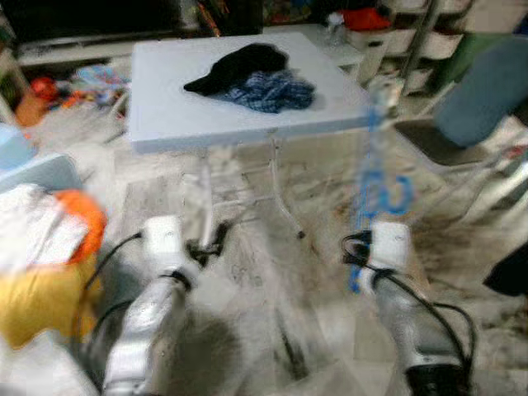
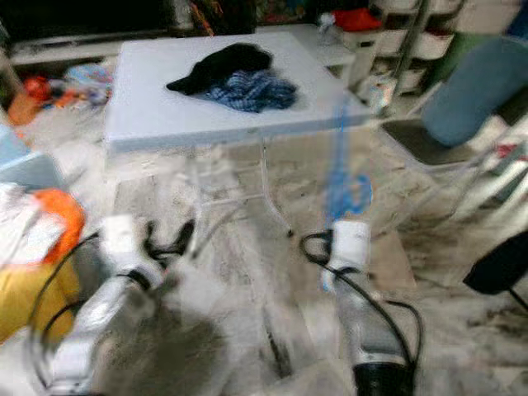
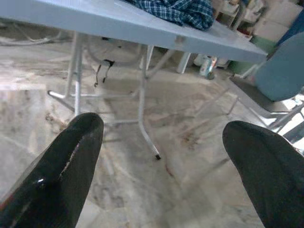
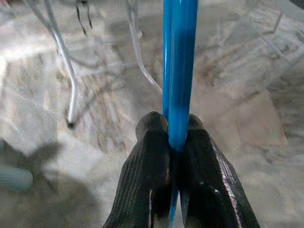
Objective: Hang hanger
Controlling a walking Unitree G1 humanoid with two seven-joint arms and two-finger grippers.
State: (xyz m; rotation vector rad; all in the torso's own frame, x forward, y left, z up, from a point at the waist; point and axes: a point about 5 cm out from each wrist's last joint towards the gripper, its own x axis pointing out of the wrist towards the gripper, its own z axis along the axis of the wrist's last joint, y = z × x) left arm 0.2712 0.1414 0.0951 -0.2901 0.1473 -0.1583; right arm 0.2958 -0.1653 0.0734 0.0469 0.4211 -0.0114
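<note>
My right gripper (image 4: 175, 142) is shut on a blue plastic hanger (image 4: 178, 71), whose bar runs up from between the fingers. In the eye views the hanger (image 1: 375, 177) stands blurred above my right wrist, in front of the table's right corner. My left gripper (image 3: 164, 156) is open and holds nothing; it hangs low over the floor, pointing at the table legs. On the white folding table (image 1: 165, 99) lie a black garment (image 1: 239, 66) and a blue checked shirt (image 1: 272, 91).
A grey chair (image 1: 474, 107) stands to the right of the table. A pile of orange, yellow and white laundry (image 1: 41, 256) lies at my left. Shelves and clutter (image 1: 371, 25) line the far wall. Marbled floor (image 1: 272, 272) lies between me and the table.
</note>
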